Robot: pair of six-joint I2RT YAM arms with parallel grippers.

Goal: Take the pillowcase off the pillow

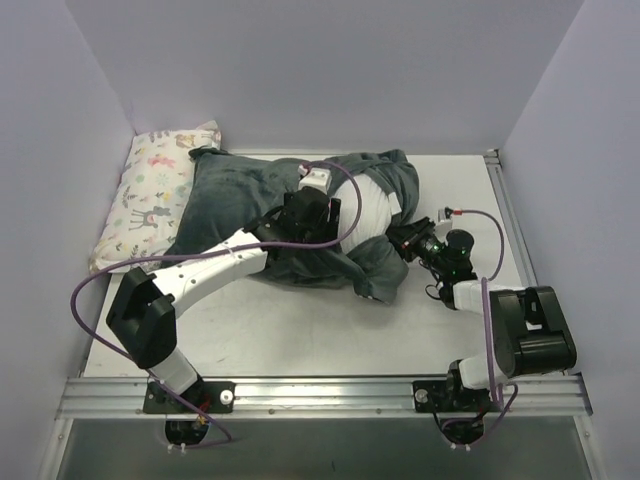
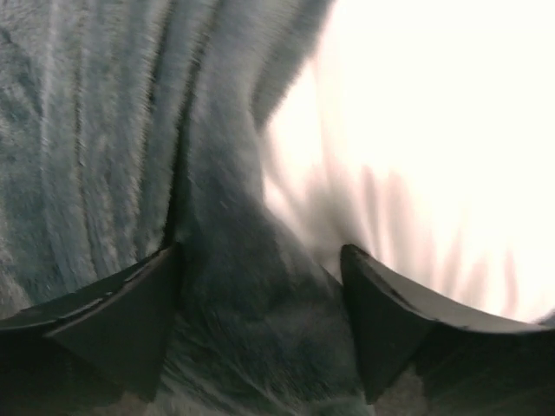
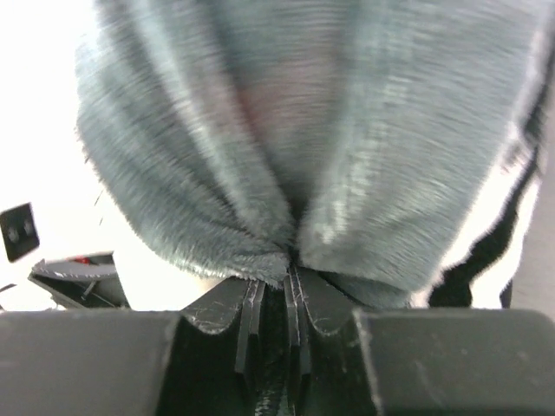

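Pillowcase [image 1: 230, 195]: grey plush, bunched mid-bench [image 1: 300, 330] toward the far edge; stripes seen only by right wrist.
Pillow [image 1: 375, 205]: white, partly bared.
Left end effector [image 2: 260, 260]: spread wide, gripping nothing.
Right end effector [image 3: 289, 273]: clamped on a pillowcase fold.

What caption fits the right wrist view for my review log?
Right gripper shut on a pinched fold of the grey-teal pillowcase, zebra stripes showing at right.
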